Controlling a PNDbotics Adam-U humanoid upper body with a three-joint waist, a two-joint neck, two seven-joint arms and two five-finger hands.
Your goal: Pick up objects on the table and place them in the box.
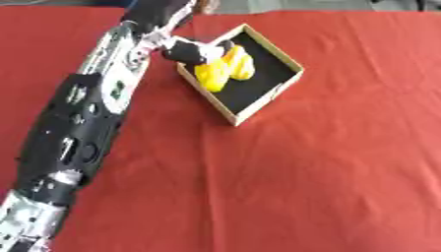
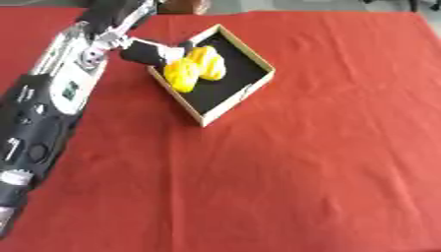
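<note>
A wooden box (image 1: pixel 274 47) with a black floor lies askew at the top middle of the red table. My left arm reaches up from the lower left, and its hand (image 1: pixel 191 50) hovers at the box's left wall. The fingers are open and hold nothing; a lumpy yellow object (image 1: pixel 226 69) lies on the black floor by the left rim. In the right eye view the yellow object (image 2: pixel 194 69) shows as two rounded lumps side by side. My right hand shows in neither view.
The red cloth (image 1: pixel 327 162) covers the whole table to the right of and below the box. A brownish thing (image 1: pixel 205 5) sits at the far edge behind the box. My left forearm (image 1: pixel 86 113) crosses the left side.
</note>
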